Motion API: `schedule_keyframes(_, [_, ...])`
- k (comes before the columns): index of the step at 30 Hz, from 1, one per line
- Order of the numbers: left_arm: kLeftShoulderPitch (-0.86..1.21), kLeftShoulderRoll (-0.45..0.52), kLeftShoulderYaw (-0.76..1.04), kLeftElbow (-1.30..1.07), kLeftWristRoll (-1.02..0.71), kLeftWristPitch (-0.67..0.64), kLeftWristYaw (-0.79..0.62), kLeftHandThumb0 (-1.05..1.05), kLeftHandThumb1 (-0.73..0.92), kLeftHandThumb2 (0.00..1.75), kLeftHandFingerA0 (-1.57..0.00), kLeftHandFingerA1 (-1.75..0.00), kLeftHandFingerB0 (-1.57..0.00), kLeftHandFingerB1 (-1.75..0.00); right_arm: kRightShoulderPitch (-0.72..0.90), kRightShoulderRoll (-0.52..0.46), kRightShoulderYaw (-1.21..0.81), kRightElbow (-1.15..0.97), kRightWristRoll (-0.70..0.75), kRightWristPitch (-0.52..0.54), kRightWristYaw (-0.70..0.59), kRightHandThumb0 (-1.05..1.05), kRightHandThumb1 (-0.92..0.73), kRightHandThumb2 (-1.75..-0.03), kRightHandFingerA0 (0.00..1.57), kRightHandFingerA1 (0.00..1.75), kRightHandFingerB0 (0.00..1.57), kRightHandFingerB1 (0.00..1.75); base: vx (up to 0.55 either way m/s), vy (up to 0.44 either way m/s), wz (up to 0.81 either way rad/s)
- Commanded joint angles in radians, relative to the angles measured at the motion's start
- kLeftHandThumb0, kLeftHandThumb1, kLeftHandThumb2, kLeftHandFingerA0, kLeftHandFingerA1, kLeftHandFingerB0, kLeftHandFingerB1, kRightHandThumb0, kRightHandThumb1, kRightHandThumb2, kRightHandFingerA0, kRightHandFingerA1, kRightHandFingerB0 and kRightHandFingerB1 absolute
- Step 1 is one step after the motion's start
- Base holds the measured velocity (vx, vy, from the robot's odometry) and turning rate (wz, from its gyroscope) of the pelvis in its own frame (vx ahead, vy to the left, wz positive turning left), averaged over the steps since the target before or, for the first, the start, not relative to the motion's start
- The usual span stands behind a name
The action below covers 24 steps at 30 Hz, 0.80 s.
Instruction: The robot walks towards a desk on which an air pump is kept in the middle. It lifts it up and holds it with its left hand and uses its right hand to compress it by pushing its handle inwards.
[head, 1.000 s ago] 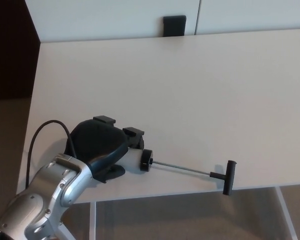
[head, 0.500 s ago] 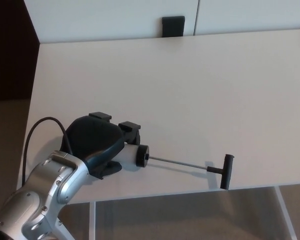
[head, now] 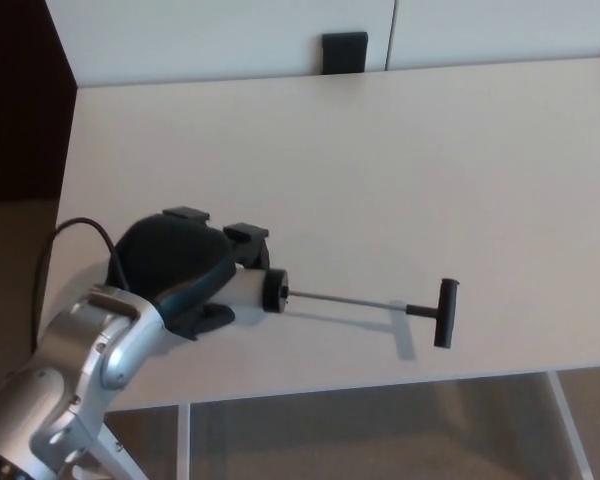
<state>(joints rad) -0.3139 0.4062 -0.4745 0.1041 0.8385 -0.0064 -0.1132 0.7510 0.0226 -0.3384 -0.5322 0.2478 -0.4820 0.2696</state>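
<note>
My left hand (head: 177, 270) is shut on the air pump's pale barrel (head: 246, 288) near the desk's front left. Black fingers wrap over the barrel and hide most of it. The pump's black end cap (head: 274, 293) points right, and a thin metal rod (head: 345, 301) runs out from it to a black T-handle (head: 445, 312), fully extended. The pump hangs a little above the white desk (head: 380, 170), throwing a shadow under the handle. My right hand does not show.
A black block (head: 345, 52) stands at the desk's far edge against the white wall. A black cable (head: 65, 240) loops off my left wrist past the desk's left edge. The desk's front edge lies just below the handle.
My left hand has raised the pump and carried it slightly left and away from the front edge. The handle now hangs above the desk instead of reaching past its front edge.
</note>
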Motion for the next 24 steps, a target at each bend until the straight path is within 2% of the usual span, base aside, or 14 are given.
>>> schedule_keyframes(1, [-0.038, 0.055, 0.092, -0.045, -0.098, -0.027, -0.072, -0.09, 0.79, 0.58, -0.55, -1.67, -0.49, -1.38, -0.330, -0.023, -0.013, -0.170, -0.177, 0.020, -0.145, -0.73, -0.64, -0.98, 0.00, 0.27, 0.05, 0.27, 0.00, 0.000, 0.00])
schedule_keyframes(2, [-0.035, 0.055, 0.097, -0.047, -0.097, -0.030, -0.065, -0.09, 0.79, 0.58, -0.55, -1.67, -0.49, -1.38, -0.376, -0.027, 0.006, -0.162, -0.211, 0.057, -0.147, -0.73, -0.64, -0.98, 0.00, 0.27, 0.05, 0.27, 0.00, 0.000, 0.00])
schedule_keyframes(3, [-0.040, 0.053, 0.102, -0.053, -0.099, -0.027, -0.068, -0.06, 0.86, 0.55, -0.63, -1.72, -0.43, -1.49, -0.430, -0.023, 0.034, -0.150, -0.266, 0.115, -0.156, -0.75, -0.67, -1.01, 0.00, 0.31, 0.05, 0.29, 0.00, 0.000, 0.00])
schedule_keyframes(4, [-0.040, 0.053, 0.102, -0.053, -0.099, -0.027, -0.068, -0.06, 0.86, 0.55, -0.63, -1.72, -0.43, -1.49, -0.430, -0.023, 0.034, -0.150, -0.266, 0.115, -0.156, -0.75, -0.67, -1.01, 0.00, 0.31, 0.05, 0.29, 0.00, 0.000, 0.00])
schedule_keyframes(7, [-0.066, 0.047, 0.111, -0.069, -0.097, -0.009, -0.091, -0.13, 0.82, 0.50, -0.66, -1.75, -0.43, -1.52, -0.522, -0.001, 0.102, -0.119, -0.360, 0.252, -0.177, -0.74, -0.69, -1.05, 0.00, 0.30, 0.03, 0.27, 0.00, 0.000, 0.00])
schedule_keyframes(10, [-0.090, 0.041, 0.114, -0.069, -0.094, 0.002, -0.104, -0.10, 0.82, 0.55, -0.66, -1.74, -0.44, -1.50, -0.583, 0.012, 0.152, -0.060, -0.366, 0.322, -0.182, -0.75, -0.70, -1.06, 0.00, 0.28, 0.03, 0.26, 0.00, 0.000, 0.00])
schedule_keyframes(12, [-0.090, 0.041, 0.114, -0.069, -0.094, 0.002, -0.104, -0.10, 0.82, 0.55, -0.66, -1.74, -0.44, -1.50, -0.583, 0.012, 0.152, -0.060, -0.366, 0.322, -0.182, -0.75, -0.70, -1.06, 0.00, 0.28, 0.03, 0.26, 0.00, 0.000, 0.00])
schedule_keyframes(13, [-0.099, 0.040, 0.113, -0.061, -0.090, -0.003, -0.096, -0.10, 0.73, 0.50, -0.68, -1.75, -0.60, -1.30, -0.618, 0.015, 0.177, -0.019, -0.348, 0.366, -0.180, -0.77, -0.74, -1.08, 0.00, 0.24, 0.00, 0.20, 0.00, 0.000, 0.00])
schedule_keyframes(16, [-0.100, 0.039, 0.109, -0.055, -0.081, -0.012, -0.086, -0.11, 0.71, 0.49, -0.67, -1.75, -0.60, -1.25, -0.661, 0.017, 0.206, 0.043, -0.312, 0.424, -0.170, -0.79, -0.75, -1.11, 0.00, 0.23, 0.00, 0.19, 0.00, 0.000, 0.00])
schedule_keyframes(17, [-0.100, 0.035, 0.107, -0.051, -0.080, -0.012, -0.083, -0.08, 0.76, 0.52, -0.68, -1.75, -0.69, -0.98, -0.691, 0.020, 0.218, 0.093, -0.261, 0.483, -0.159, -0.88, -0.80, -1.15, 0.00, 0.15, 0.00, 0.11, 0.00, 0.000, 0.00])
schedule_keyframes(21, [-0.099, 0.032, 0.105, -0.049, -0.080, -0.010, -0.083, -0.08, 0.76, 0.52, -0.68, -1.75, -0.69, -0.98, -0.709, 0.022, 0.224, 0.124, -0.227, 0.521, -0.152, -0.88, -0.80, -1.15, 0.00, 0.15, 0.00, 0.11, 0.00, 0.000, 0.00])
schedule_keyframes(22, [-0.101, 0.030, 0.104, -0.044, -0.082, -0.011, -0.083, -0.09, 0.71, 0.55, -0.62, -1.74, -0.62, -1.21, -0.726, 0.026, 0.229, 0.167, -0.198, 0.552, -0.145, -0.86, -0.78, -1.13, 0.00, 0.17, 0.00, 0.13, 0.00, 0.000, 0.00])
schedule_keyframes(23, [-0.107, 0.029, 0.101, -0.032, -0.084, -0.016, -0.082, -0.09, 0.74, 0.54, -0.67, -1.73, -0.73, -0.98, -0.745, 0.034, 0.237, 0.221, -0.185, 0.585, -0.145, -0.85, -0.75, -0.98, 0.00, 0.05, 0.00, 0.03, 0.00, 0.000, 0.00])
schedule_keyframes(24, [-0.107, 0.029, 0.101, -0.032, -0.084, -0.016, -0.082, -0.09, 0.74, 0.54, -0.67, -1.73, -0.73, -0.98, -0.745, 0.034, 0.237, 0.221, -0.185, 0.585, -0.145, -0.85, -0.75, -0.98, 0.00, 0.05, 0.00, 0.03, 0.00, 0.000, 0.00])
